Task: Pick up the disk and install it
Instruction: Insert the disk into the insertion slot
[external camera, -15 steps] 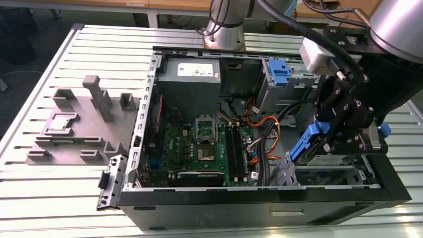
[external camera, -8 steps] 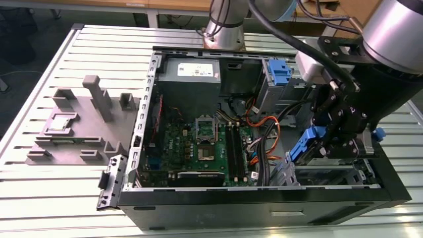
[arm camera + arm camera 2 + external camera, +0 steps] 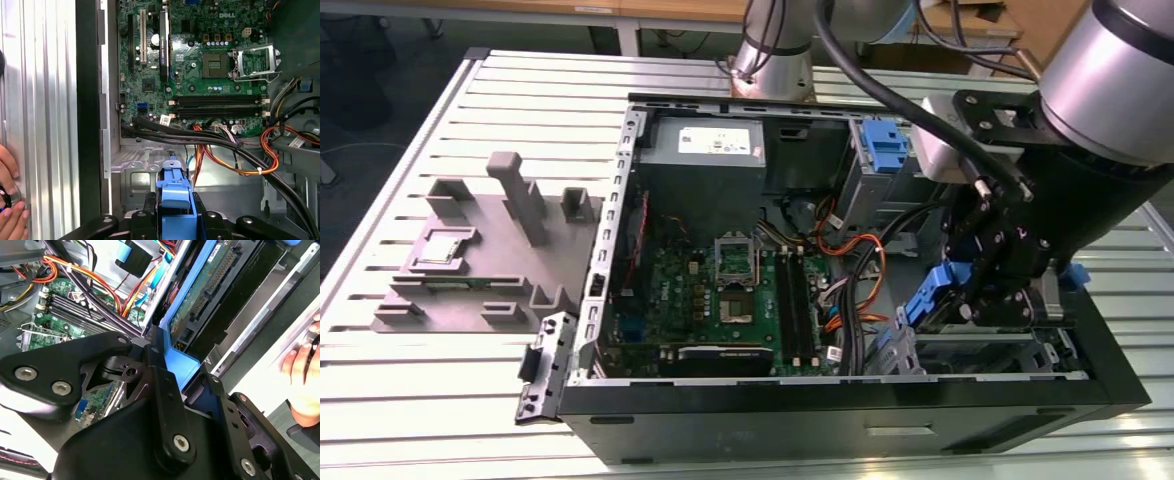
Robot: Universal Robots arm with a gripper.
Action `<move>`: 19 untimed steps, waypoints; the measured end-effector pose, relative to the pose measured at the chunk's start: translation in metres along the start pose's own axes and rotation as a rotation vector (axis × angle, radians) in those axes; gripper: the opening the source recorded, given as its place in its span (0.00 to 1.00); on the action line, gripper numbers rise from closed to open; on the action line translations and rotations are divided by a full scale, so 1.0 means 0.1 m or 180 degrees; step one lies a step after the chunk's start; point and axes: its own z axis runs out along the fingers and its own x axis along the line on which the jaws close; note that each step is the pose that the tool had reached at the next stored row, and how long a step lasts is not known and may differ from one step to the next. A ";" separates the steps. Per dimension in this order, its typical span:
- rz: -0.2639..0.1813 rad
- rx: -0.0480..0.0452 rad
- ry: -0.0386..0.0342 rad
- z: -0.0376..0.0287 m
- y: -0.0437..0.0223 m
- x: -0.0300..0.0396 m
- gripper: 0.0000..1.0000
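Pincer (image 3: 970, 300) stood at the lower right of the exterior view, inside the open computer case (image 3: 854, 425), pinching the disk (image 3: 931, 296) by its blue carrier. The disk hung tilted above the grey drive bay (image 3: 987, 352) in that corner; contact with the bay could not be told. In the first wrist view the carrier's end sat clamped between black fingers (image 3: 149, 207). Motherboard (image 3: 727, 290) lay mid-frame in the exterior view, power supply box (image 3: 707, 145) above it. A grey fixture (image 3: 467, 260) sat at the left on the slatted surface (image 3: 454, 400). A person's hand (image 3: 10, 200) rested on the surface beside the case wall.
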 end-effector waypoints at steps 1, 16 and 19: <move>0.0000 0.0000 0.0000 0.011 0.000 0.000 0.37; 0.0000 0.0000 0.0000 0.056 0.000 0.000 0.44; 0.0000 0.0000 0.0000 0.057 0.000 0.000 0.43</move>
